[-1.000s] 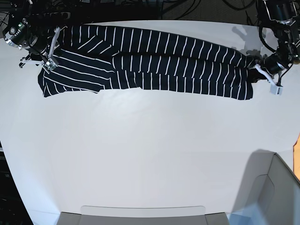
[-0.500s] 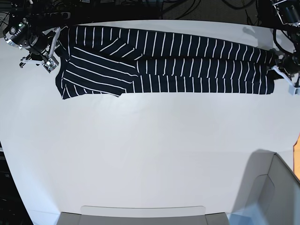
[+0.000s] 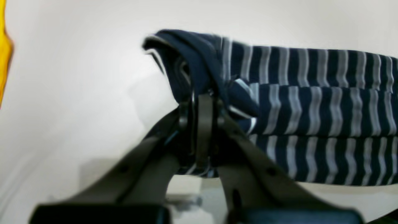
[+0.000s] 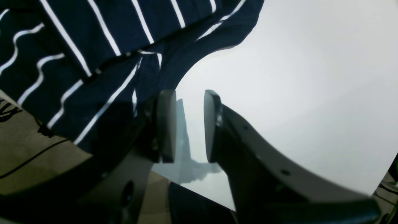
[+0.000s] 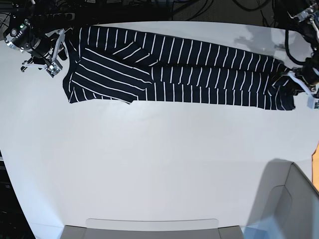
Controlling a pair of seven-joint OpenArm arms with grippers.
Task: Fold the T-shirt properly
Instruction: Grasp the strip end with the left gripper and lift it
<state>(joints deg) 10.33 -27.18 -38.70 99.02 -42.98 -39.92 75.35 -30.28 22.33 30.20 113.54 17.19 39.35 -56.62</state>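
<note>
The T-shirt (image 5: 174,67) lies stretched in a long band across the far side of the white table (image 5: 159,164). The left gripper (image 3: 202,124) is clamped on bunched cloth at one end. At the other end, the right gripper (image 4: 189,126) has its jaws parted, nothing between them, with shirt cloth just beside one finger.

Left pincer (image 3: 203,124) at 6 o'clock, jaws pressed together on a bunched edge of the T-shirt (image 3: 311,115). Cloth is dark navy with white stripes, folded in layers, and runs off toward 3 o'clock. White bench (image 3: 77,68) lies beneath. Yellow object (image 3: 3,53) at the 9 o'clock edge; view blurred.
</note>
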